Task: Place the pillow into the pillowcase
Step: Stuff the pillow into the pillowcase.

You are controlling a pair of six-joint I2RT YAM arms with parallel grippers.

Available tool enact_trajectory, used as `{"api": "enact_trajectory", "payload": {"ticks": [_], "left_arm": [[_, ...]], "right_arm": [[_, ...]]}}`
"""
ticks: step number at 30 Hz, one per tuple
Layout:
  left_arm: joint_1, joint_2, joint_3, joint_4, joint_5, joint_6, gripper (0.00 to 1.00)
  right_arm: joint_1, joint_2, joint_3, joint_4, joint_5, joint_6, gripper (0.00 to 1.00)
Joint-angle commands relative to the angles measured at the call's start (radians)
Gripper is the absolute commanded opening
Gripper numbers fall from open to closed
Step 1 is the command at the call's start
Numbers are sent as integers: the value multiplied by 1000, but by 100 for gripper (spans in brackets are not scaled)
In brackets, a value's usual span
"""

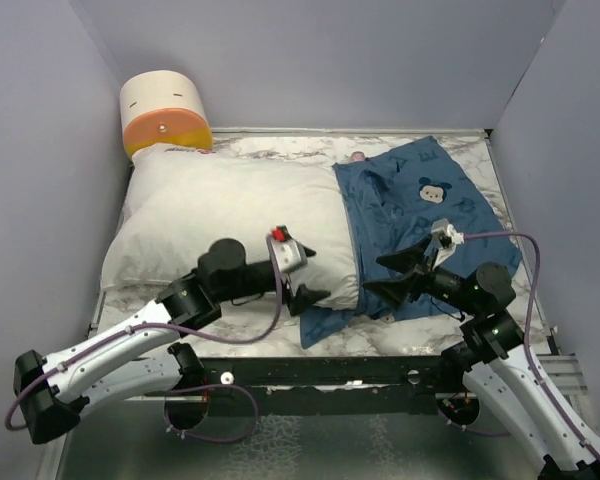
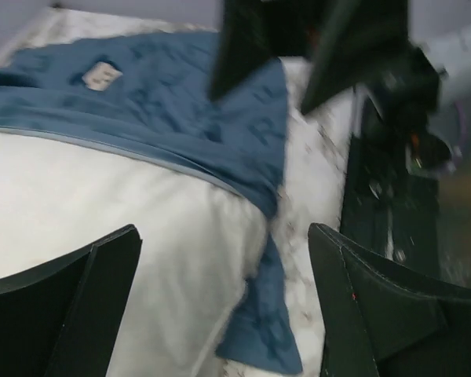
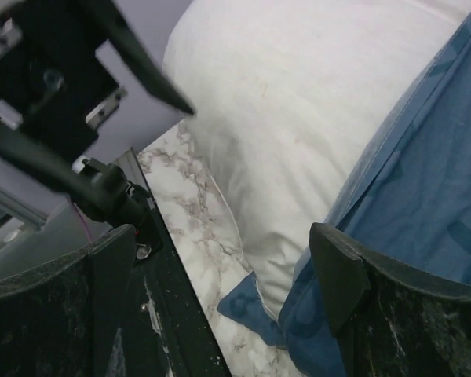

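Top external view: at the desk's far left corner stands a smooth drum (image 1: 165, 115), cream above and orange below. The desk (image 1: 380, 335) has a hard white top veined in grey like marble.

The pillow (image 1: 210, 215) fills the left half of the desk, its long side running left to right. It is plump, white, softly creased plain cloth with rounded corners, and small red print shows at its far edge next to the drum.

The left gripper (image 1: 320, 274) hovers over the pillow's near right corner. Its two black wedge-shaped fingers are spread wide and grasp nothing.

The pillowcase (image 1: 420, 195) covers the right half of the desk up to the far right corner. It is thin dark blue cloth, rumpled and flat, with pale blue letters and a mouse face. Its hemmed edge lies across the pillow's right end, and a blue flap pokes out on the desk beneath the pillow's near right corner.

The right gripper (image 1: 373, 273) hangs over the case's near left part, just beside the hem, pointing at the left gripper. Its fingers are also spread apart and empty. The two grippers are near each other but not touching.
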Motion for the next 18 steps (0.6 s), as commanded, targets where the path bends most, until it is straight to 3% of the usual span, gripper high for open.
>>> {"api": "enact_trajectory", "payload": {"ticks": [1, 6, 10, 14, 18], "left_arm": [[-267, -47, -132, -80, -172, 386, 91], [-379, 14, -184, -117, -357, 794, 96], [-382, 146, -213, 18, -513, 1015, 99], [-380, 279, -193, 149, -586, 1122, 99], [-362, 425, -153, 257, -626, 1127, 98]], "right_arm": [[7, -83, -6, -249, 204, 49, 91], [7, -47, 0, -264, 267, 98, 91], [7, 29, 11, -191, 268, 110, 91], [7, 69, 27, -177, 264, 104, 91], [6, 33, 39, -205, 286, 95, 91]]}}
